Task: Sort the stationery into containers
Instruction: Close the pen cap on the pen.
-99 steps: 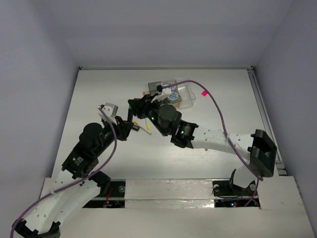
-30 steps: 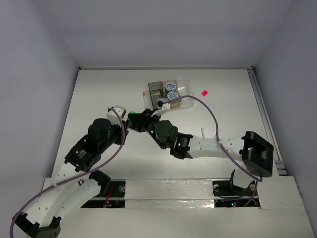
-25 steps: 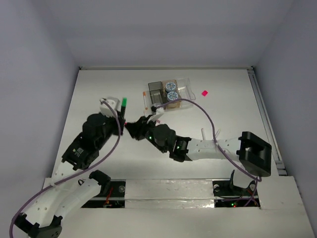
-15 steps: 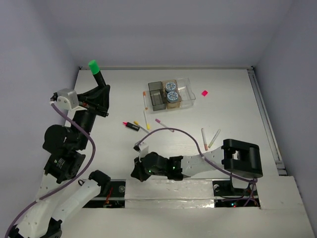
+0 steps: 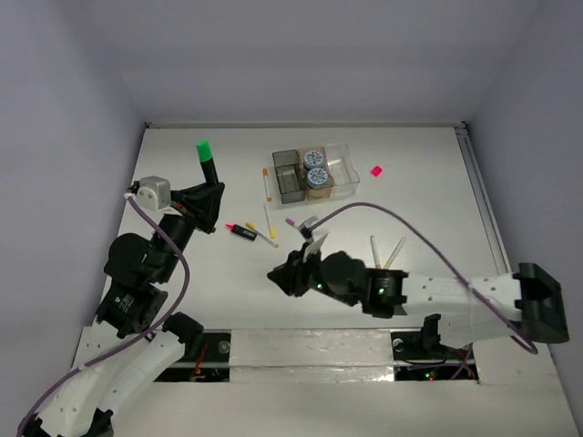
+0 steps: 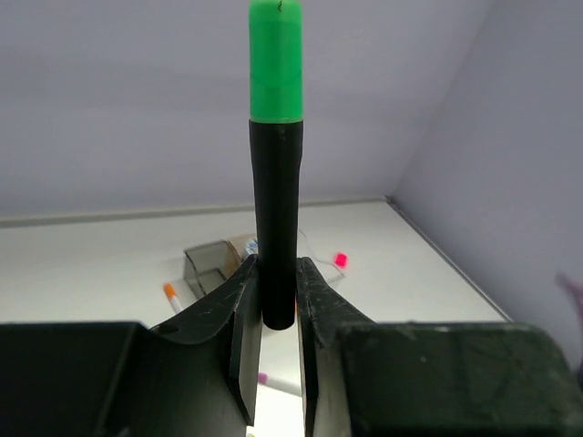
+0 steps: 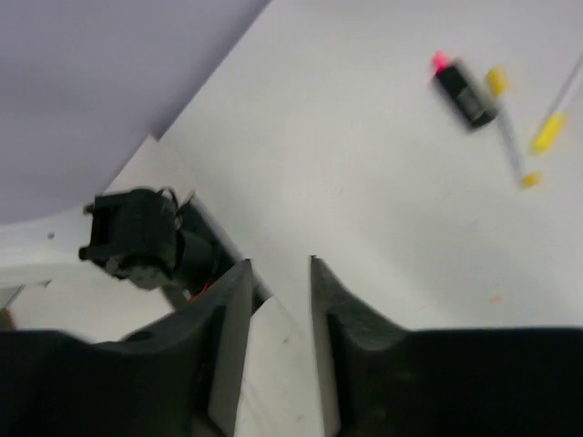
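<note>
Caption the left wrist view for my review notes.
Left jaws clamp a green-capped black marker upright; grey bin and pink eraser lie on the table beyond.

Marker (image 6: 276, 228) matt black plastic; table (image 5: 428, 182) matt white.

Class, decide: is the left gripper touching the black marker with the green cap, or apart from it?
Touching. The left wrist view shows the left gripper clamping the black marker with the green cap on both sides, no gap.

I see: left arm (image 5: 137, 269) black joints, perforated white shell | right arm (image 5: 442, 291) alike | purple cables (image 5: 401, 211) | green lights (image 5: 376, 290), likely LEDs
</note>
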Robot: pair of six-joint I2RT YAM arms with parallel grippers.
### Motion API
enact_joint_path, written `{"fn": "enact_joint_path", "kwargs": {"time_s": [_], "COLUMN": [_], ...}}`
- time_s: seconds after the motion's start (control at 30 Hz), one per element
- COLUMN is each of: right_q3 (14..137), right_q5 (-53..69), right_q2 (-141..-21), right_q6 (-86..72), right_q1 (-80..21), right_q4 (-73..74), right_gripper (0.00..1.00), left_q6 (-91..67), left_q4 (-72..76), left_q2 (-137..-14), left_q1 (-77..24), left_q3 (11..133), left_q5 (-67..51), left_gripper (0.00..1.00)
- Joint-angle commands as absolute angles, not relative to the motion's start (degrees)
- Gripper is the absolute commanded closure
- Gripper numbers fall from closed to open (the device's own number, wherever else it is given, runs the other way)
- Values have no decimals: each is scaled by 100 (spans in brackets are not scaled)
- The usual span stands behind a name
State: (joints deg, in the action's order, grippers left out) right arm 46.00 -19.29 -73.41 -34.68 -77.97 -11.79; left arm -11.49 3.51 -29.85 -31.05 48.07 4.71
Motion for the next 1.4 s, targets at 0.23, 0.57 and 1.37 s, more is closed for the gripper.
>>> {"fn": "enact_joint_path", "kwargs": {"time_s": [0.23,0.57,1.37], "right_q3": [5377,6889,7330], "right_q5": [-959,-309,844], "right_q2": [-5581,-6775,-8033], "right_q6": [-1864,-1512,-2329], "right_q1": [-6354,-5942,-5774], "right_q4": [-1370,-1705,-1670], "right_gripper": [30,14,23], "left_q6": [-1705,-1775,-1793], "left_q4": [457,571,642], "left_q2": [-2813,-2839,-2830], "left_q1": [-3120,-3120,-3120], "left_q3": [4149,3788,3770], "left_q5": [-1467,-1811,-1863], "left_gripper": [100,100,100]}}
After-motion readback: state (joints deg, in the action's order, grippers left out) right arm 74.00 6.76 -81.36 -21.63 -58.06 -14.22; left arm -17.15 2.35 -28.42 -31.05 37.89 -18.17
